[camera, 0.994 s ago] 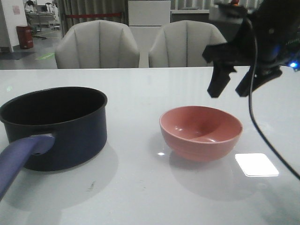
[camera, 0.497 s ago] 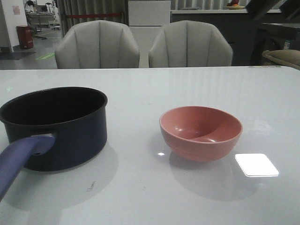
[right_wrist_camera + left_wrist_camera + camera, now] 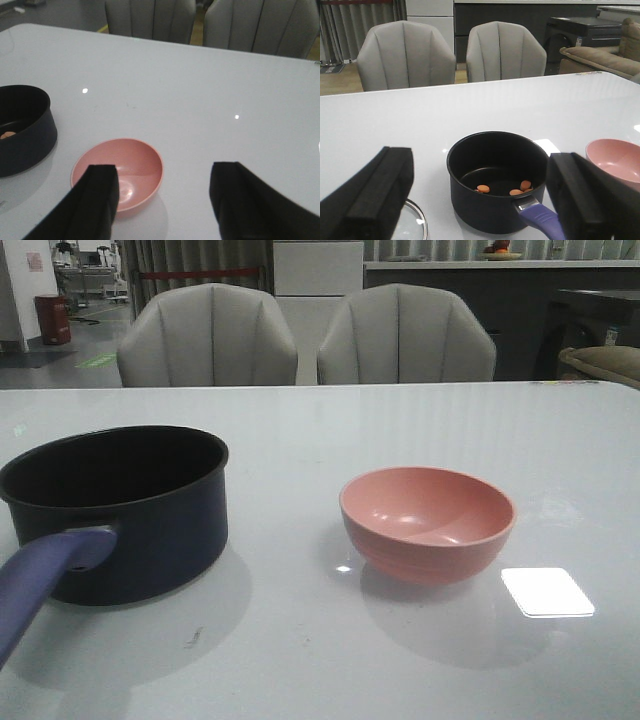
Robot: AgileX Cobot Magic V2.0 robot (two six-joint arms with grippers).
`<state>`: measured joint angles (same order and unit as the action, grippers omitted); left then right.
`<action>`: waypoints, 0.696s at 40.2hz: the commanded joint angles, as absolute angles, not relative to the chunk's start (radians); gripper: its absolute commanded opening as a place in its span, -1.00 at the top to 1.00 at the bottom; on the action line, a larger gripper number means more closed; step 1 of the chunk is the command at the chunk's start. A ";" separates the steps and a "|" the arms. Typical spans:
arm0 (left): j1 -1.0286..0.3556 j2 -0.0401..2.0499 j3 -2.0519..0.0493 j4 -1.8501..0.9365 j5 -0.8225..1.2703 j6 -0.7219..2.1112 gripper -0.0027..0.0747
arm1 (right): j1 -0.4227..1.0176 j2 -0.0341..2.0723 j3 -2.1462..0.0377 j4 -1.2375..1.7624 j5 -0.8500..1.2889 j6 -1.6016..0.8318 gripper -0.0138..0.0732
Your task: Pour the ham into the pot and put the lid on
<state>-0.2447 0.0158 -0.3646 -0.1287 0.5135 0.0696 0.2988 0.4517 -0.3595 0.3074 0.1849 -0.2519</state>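
White and glossy, the table (image 3: 400,430) fills most of every view, with two grey chairs (image 3: 210,335) behind its far edge. Taking the pot (image 3: 130,510) as the landmark: it is a dark navy saucepan standing upright on the left part of the table, its purple-blue handle (image 3: 40,580) pointing toward the robot. To the pot's right, well apart from it, sits a pink bowl (image 3: 428,523), upright and holding nothing. On the pot's other side, just beside its base, the left wrist view shows the edge of the glass lid (image 3: 417,222) lying flat on the table; only a curved part of its steel rim is visible. Inside the pot, on its floor, lie the ham (image 3: 520,188) pieces, small flat orange bits.

Left gripper (image 3: 480,200) hangs above the near side of the pot, jaws spread wide, holding nothing. Right gripper (image 3: 165,200) hangs above the near side of the bowl, to the pot's right, jaws likewise spread and holding nothing.
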 commanded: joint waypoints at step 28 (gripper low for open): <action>-0.244 0.053 -0.404 -0.137 0.433 0.069 -0.59 | 0.299 0.295 -0.225 0.318 0.000 -0.257 0.34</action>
<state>-0.2447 0.0177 -0.3646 -0.1287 0.5135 0.0696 0.2988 0.2914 -0.1966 0.3087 0.0790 -0.2519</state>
